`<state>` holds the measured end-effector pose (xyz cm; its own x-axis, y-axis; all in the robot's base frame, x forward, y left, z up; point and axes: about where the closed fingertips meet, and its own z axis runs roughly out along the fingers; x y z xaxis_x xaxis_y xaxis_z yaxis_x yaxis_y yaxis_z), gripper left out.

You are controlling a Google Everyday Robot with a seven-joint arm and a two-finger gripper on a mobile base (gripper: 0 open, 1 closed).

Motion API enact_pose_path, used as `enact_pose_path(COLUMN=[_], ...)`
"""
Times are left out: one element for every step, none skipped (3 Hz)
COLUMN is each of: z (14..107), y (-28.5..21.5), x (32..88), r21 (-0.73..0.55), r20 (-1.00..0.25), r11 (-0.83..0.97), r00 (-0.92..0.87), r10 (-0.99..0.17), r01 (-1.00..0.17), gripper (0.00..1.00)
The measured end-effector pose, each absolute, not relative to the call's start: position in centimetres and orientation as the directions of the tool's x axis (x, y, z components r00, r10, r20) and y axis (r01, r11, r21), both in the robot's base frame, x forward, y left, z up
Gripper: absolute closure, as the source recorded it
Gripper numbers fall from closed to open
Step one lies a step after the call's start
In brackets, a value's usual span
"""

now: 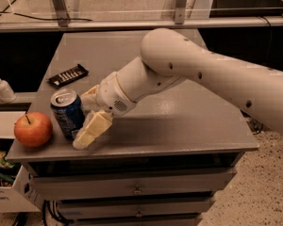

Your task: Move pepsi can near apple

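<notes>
pepsi can (66, 114): stood upright just beside the apple (33, 129), on its arm side, near but apart.
gripper (84, 120): at the can's flank away from the apple; fully open.
step in hand: judged the set-down; withdrawal should be gentle, and straight away from the apple, lest the can tip.
surface: flat grey cabinet top (188, 121); black wrapper (68, 75) lay behind the apple.
room: pump bottle (2, 86) stood off the top, beyond the apple; speckled floor (269, 187).
</notes>
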<state>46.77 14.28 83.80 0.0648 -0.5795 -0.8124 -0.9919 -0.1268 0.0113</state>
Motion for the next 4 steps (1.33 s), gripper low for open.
enact_pose_path(z=[84.0,85.2,87.3,87.7], y=[13.9,10.9,5.5,5.0], x=[47.1,48.5,50.5,50.7], r21=[0.018,0.006,-0.009,-0.014], r20=[-0.810,-0.815,-0.838,-0.840], r11=[-0.115,-0.066,0.015,0.025], r00=[0.053,0.033,-0.001,-0.002], r10=[-0.584,-0.578,-0.546,-0.543], r01=[-0.993,-0.998,-1.000,-1.000], gripper=[0.00,0.00,0.00,0.00])
